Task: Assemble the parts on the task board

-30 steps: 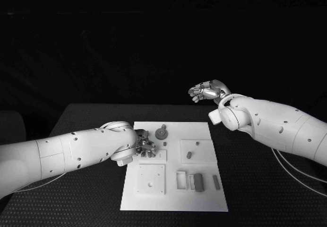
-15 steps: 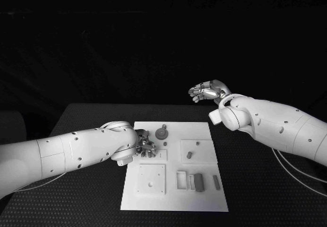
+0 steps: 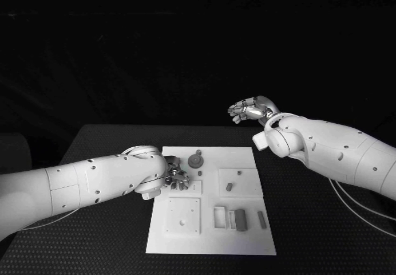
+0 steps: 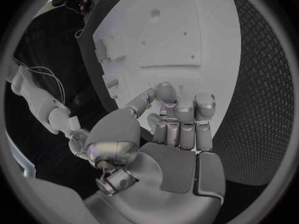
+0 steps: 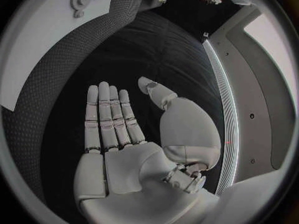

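A dark room lay behind the black counter [image 3: 107, 143], with the white task board [image 3: 210, 240] at its middle; the left hand [image 3: 175, 176] hung over the board's left edge, fingers [image 4: 176, 115] curled and seemingly empty, far nearer than the right hand [image 3: 252, 109], raised well behind with fingers extended and empty. The grey parts lay on the board rightward of the left hand: the gear [image 3: 196, 160] just beside it, the bar [image 3: 240, 220] toward the near edge, long axis running front to back.

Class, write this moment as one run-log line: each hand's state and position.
left hand: low over task board left edge, fingers curled, grasp unclear | right hand: open, raised beyond the board, holds nothing
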